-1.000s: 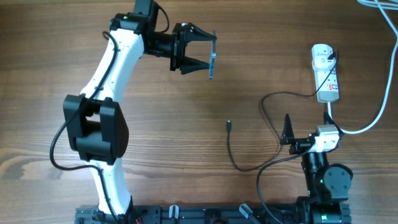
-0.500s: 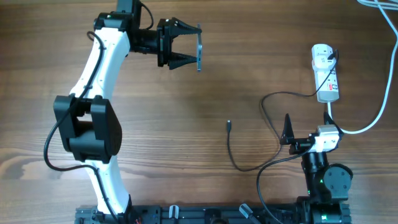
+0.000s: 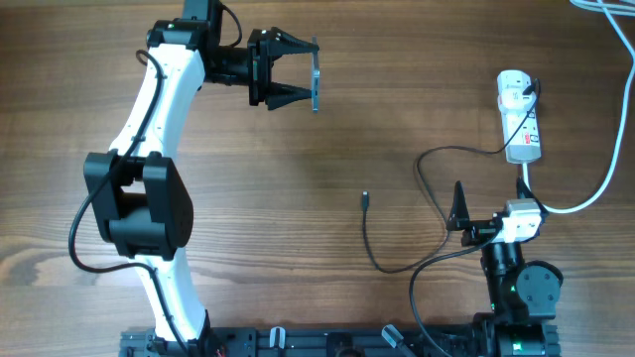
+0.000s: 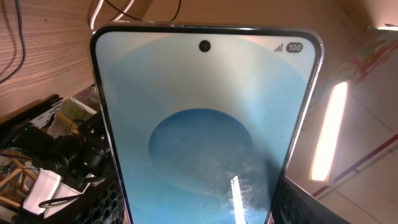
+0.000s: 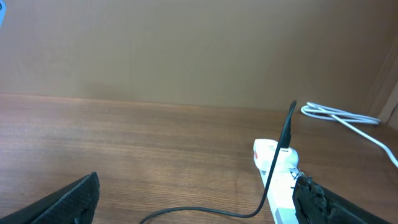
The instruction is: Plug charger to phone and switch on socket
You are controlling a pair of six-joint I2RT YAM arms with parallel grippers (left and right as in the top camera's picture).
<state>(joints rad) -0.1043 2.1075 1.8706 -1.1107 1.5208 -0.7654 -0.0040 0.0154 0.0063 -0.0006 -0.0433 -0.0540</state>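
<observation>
My left gripper (image 3: pixel 310 82) is shut on the phone (image 3: pixel 316 89) and holds it on edge above the far middle of the table. In the left wrist view the phone (image 4: pixel 205 124) fills the frame, its blue screen between my fingers. The charger (image 3: pixel 429 164) is a thin black cable that loops from the socket to its connector tip (image 3: pixel 365 199) on the table at mid-right. The socket (image 3: pixel 520 116) is a white strip at the far right; it also shows in the right wrist view (image 5: pixel 280 171). My right gripper (image 3: pixel 457 210) is open and empty, low at the right.
The socket's thick white cord (image 3: pixel 607 178) curves along the right edge and off the top right corner. In the right wrist view the cord (image 5: pixel 345 118) lies behind the socket. The arm bases sit on a black rail (image 3: pixel 327 342) at the front edge.
My left arm has pulled back to the left with the phone in it, then almost stopped. The right arm, charger and socket have not moved.
</observation>
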